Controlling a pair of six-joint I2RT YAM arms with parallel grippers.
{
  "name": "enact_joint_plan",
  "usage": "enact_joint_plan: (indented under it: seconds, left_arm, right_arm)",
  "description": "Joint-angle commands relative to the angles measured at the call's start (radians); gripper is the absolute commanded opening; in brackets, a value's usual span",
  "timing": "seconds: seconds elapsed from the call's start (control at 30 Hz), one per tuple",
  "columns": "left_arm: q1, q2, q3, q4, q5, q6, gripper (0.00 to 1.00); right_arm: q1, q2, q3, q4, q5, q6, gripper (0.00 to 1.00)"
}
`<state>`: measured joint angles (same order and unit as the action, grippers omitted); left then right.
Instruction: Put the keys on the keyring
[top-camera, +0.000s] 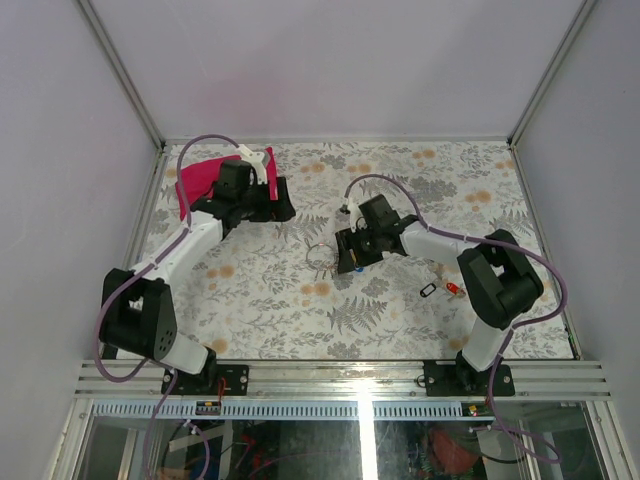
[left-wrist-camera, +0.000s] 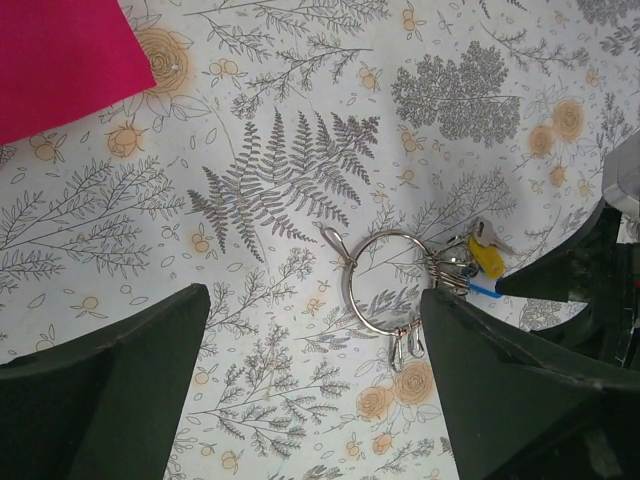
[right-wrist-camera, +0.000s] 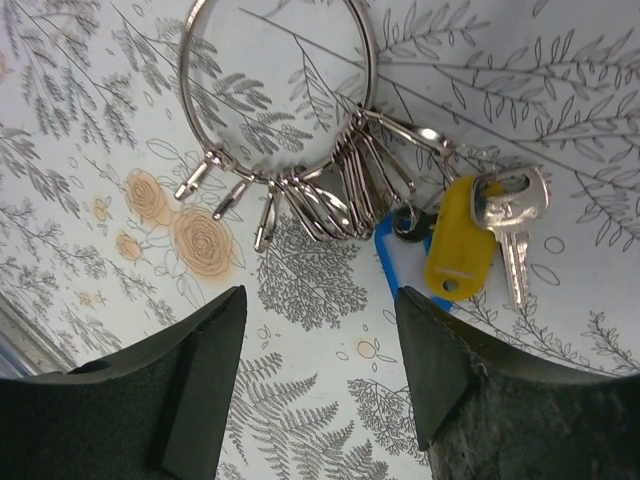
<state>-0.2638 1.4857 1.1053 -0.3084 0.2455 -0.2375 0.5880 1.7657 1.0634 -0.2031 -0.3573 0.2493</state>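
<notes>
The silver keyring (right-wrist-camera: 275, 90) lies flat on the flowered cloth, with several small metal clips hanging from it. A yellow tag (right-wrist-camera: 458, 235), a blue tag (right-wrist-camera: 398, 262) and a silver key (right-wrist-camera: 515, 225) are attached at its right. My right gripper (right-wrist-camera: 320, 330) is open and empty, hovering just short of the ring, which also shows in the top view (top-camera: 320, 258). My left gripper (left-wrist-camera: 315, 330) is open and empty above the cloth, with the ring (left-wrist-camera: 385, 280) ahead of it to the right. Two loose keys, one with a black tag (top-camera: 428, 290) and one with a red tag (top-camera: 455, 289), lie near the right arm.
A pink sheet (top-camera: 205, 180) lies at the back left, under the left arm, and shows in the left wrist view (left-wrist-camera: 60, 60). The flowered cloth (top-camera: 400, 320) covers the table. Metal frame posts and grey walls enclose the sides.
</notes>
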Motion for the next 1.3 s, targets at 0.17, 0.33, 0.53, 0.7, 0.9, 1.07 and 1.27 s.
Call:
enact_joint_plan:
  seconds: [0.17,0.33,0.53,0.7,0.9,1.07,1.27]
  left_arm:
    - [-0.117,0.104,0.076,-0.069,-0.069,0.07,0.84]
    - [-0.19,0.232,0.136,-0.146,-0.122,0.071,0.72]
    - [-0.249,0.286,0.12,-0.133,-0.247,-0.033,0.62]
    - [-0.264,0.304,0.088,-0.108,-0.278,-0.083,0.54]
    - [-0.295,0.342,0.073,-0.09,-0.285,-0.103,0.48]
    - [-0.317,0.379,0.075,-0.078,-0.294,-0.12,0.43]
    - [-0.326,0.399,0.067,-0.082,-0.334,-0.141,0.38]
  right_arm:
    - [-0.003,-0.206,-0.064,0.008,0.229,0.056,0.68]
    - [-0.013,-0.275,-0.12,0.023,0.248,0.07,0.67]
    - [-0.02,-0.353,-0.198,0.034,0.254,0.077,0.67]
    - [-0.021,-0.396,-0.232,0.032,0.244,0.079,0.67]
    - [-0.022,-0.422,-0.245,0.029,0.252,0.076,0.67]
    - [-0.022,-0.437,-0.251,0.022,0.248,0.074,0.67]
    - [-0.022,-0.449,-0.265,0.019,0.248,0.075,0.67]
